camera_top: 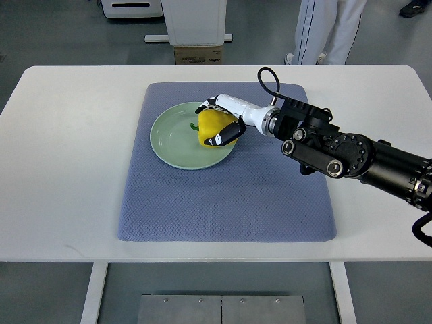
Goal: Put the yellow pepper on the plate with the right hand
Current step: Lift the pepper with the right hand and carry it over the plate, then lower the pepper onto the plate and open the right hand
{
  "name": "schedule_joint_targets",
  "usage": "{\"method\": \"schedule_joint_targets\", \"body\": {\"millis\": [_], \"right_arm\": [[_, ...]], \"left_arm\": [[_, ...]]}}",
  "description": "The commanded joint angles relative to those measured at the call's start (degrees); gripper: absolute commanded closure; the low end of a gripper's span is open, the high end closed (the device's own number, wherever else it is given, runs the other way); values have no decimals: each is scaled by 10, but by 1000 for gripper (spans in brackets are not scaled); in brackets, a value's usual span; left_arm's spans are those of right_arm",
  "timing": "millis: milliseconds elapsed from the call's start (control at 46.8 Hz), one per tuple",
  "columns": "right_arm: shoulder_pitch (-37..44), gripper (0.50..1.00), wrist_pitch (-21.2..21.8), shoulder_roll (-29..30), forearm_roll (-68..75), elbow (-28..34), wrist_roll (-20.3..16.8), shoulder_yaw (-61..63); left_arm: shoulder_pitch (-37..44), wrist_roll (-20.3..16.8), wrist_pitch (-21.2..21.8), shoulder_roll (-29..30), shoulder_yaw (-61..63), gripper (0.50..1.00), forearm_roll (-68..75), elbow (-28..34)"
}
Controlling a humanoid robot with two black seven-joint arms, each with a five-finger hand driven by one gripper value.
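Note:
A yellow pepper with a green stem sits over the right part of a pale green plate. My right hand reaches in from the right edge, and its white and black fingers wrap around the pepper. I cannot tell whether the pepper rests on the plate or hangs just above it. The plate lies on a blue-grey mat on the white table. My left arm does not show.
The mat covers the middle of the table. A person's legs stand beyond the far edge at the right. A white pedestal with a cardboard box stands behind the table's far edge.

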Motion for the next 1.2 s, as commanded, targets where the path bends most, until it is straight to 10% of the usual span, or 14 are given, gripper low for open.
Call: {"method": "schedule_joint_targets", "body": {"millis": [0,897,1089,1175], "right_arm": [[0,1000,1,0,0,5,2,0],[-13,1000,1,0,3,50,15,11],[-17,543,1,0,6,51,18,12],[-17,509,1,0,7,50,18,12]], "left_arm": [[0,0,0,0,0,500,0,0],[-1,0,0,0,0,500,0,0],[0,0,0,0,0,500,0,0],[0,0,0,0,0,500,0,0]]}}
